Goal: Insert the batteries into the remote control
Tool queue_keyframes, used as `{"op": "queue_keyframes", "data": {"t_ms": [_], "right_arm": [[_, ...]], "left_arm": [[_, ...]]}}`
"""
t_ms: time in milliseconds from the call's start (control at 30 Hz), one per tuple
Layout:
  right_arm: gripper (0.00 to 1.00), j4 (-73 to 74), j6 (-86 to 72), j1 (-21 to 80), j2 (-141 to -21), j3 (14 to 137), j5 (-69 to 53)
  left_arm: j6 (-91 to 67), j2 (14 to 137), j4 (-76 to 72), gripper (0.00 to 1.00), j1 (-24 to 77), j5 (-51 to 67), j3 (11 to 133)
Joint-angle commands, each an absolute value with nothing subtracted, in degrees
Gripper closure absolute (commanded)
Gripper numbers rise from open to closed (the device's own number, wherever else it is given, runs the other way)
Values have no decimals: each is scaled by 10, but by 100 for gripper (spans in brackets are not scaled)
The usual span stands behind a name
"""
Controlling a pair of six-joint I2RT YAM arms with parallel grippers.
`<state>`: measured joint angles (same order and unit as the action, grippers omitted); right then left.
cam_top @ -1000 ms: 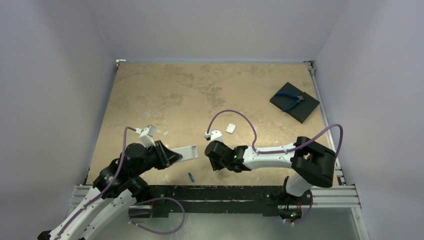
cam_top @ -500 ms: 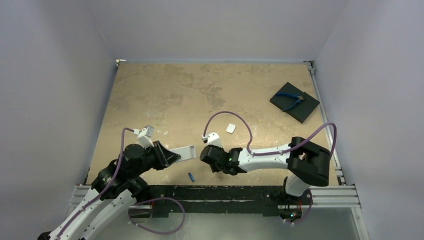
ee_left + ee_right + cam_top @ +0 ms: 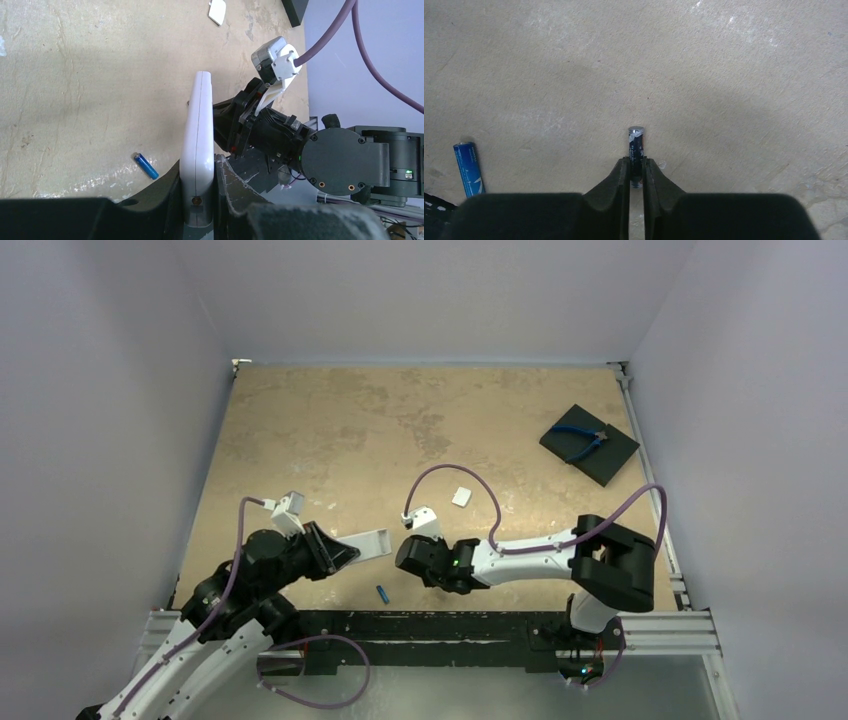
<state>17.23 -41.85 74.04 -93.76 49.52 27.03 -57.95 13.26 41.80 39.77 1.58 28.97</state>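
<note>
Pinching the dark battery [image 3: 636,144], the right end effector [image 3: 636,169] has its fingers pressed onto the cell's sides. Only the right wrist view shows this; overhead, the arm hides it. The battery's long axis runs straight out from the fingers, silver cap at the far end. The left end effector [image 3: 198,167] clamps the remote control [image 3: 199,115] on edge, long axis pointing toward the right arm. The blue battery [image 3: 382,592] lies loose on the surface [image 3: 350,430] near the front edge.
</note>
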Motion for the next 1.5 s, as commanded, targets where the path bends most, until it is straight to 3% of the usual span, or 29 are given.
{"op": "queue_keyframes", "data": {"t_ms": [0,100,633,1033,1467], "right_arm": [[89,216,-436,747,-946,500,279],[100,207,-437,747,-932,491,275],[100,238,-436,747,-765,452,271],[100,258,-424,747,-665,435,257],[100,235,-416,747,-642,415,250]], "left_arm": [[-593,123,412,100,395,6,315],[-601,121,408,100,395,7,311],[-719,145,252,100,395,39,201],[-779,310,19,100,396,63,119],[-806,479,-159,100,417,33,107]]}}
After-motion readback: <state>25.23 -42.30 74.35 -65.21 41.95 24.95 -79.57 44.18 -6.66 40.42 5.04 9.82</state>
